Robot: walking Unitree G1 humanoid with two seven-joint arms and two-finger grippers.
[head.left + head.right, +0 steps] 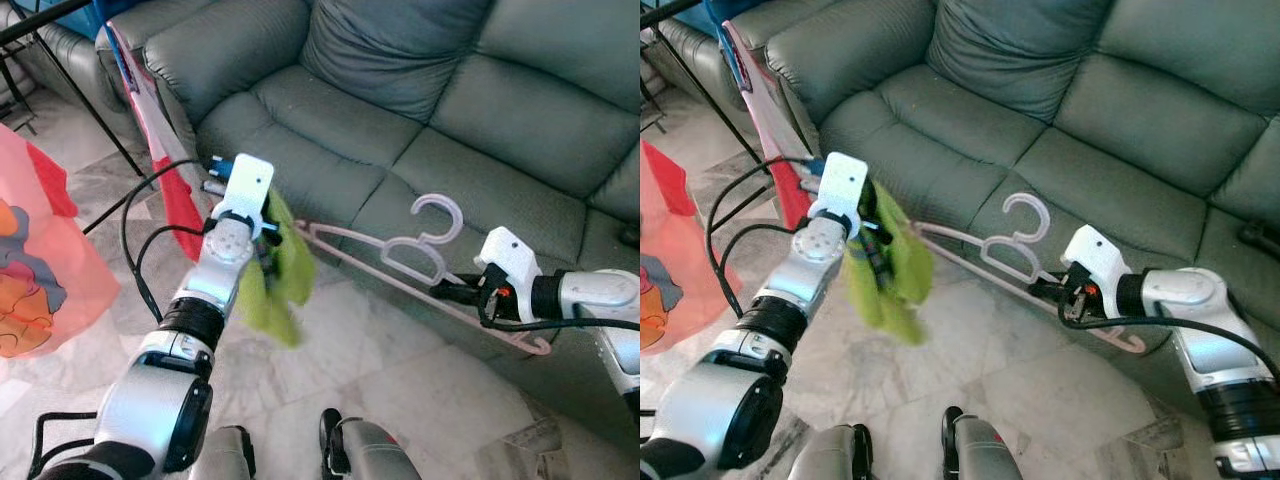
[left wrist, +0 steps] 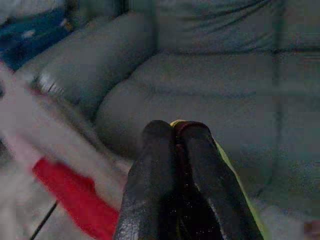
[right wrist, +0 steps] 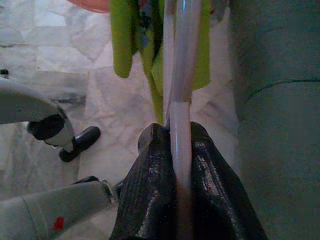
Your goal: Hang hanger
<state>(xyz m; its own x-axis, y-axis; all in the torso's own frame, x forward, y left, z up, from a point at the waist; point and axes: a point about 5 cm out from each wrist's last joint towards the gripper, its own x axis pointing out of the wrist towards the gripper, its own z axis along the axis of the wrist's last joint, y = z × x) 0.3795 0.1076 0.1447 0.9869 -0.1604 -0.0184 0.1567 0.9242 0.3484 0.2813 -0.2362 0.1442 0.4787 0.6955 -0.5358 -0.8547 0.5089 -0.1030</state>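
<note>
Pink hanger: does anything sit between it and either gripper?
No. The right gripper has its jaws shut directly on the pink hanger. The left gripper is clamped on the green cloth at the hanger's far end.

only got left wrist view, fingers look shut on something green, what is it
Observer: A green cloth, held up by the left gripper in front of the sofa.
Operator: where's the hanger
Observer: The pink hanger spans between both arms; the right gripper is shut on its bar.
Operator: hook free?
Observer: Yes, the hook points up, caught on nothing.
</note>
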